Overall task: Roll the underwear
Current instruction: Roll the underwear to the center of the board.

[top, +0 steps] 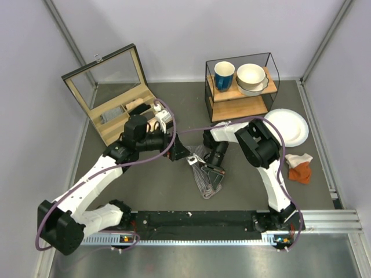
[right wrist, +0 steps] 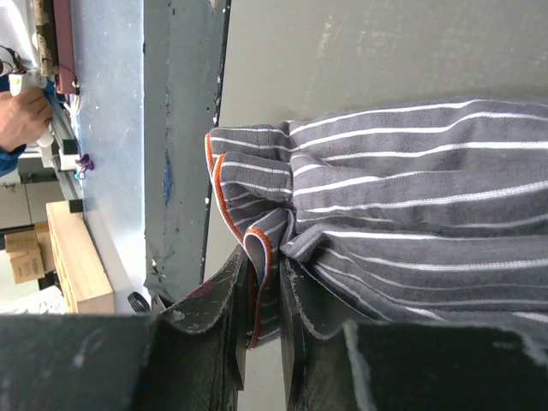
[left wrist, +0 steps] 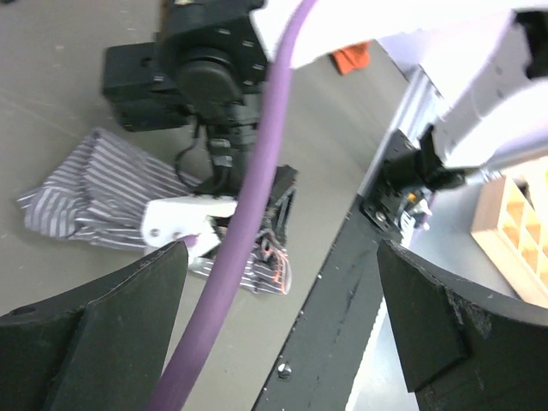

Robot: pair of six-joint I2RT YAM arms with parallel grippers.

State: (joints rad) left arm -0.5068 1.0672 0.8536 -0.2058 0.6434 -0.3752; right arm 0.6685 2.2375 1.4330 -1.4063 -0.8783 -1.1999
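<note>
The underwear [top: 207,180] is a grey cloth with thin white stripes and an orange-trimmed hem, lying crumpled mid-table just ahead of the arm bases. My right gripper [top: 212,171] points down onto it. In the right wrist view the right gripper [right wrist: 265,267] is shut on a fold of the underwear [right wrist: 411,197] at its hem. My left gripper [top: 180,155] hovers just left of the cloth, not touching it. In the left wrist view the left gripper [left wrist: 282,317] is open wide and holds nothing, and the underwear [left wrist: 81,201] lies beyond it under the right arm's wrist.
A wooden box [top: 110,95] with a raised glass lid stands back left. A wire shelf [top: 240,92] holds a blue mug and bowls. A white plate [top: 288,125] and an orange-and-white cloth [top: 300,168] lie right. A black rail [top: 197,220] runs along the near edge.
</note>
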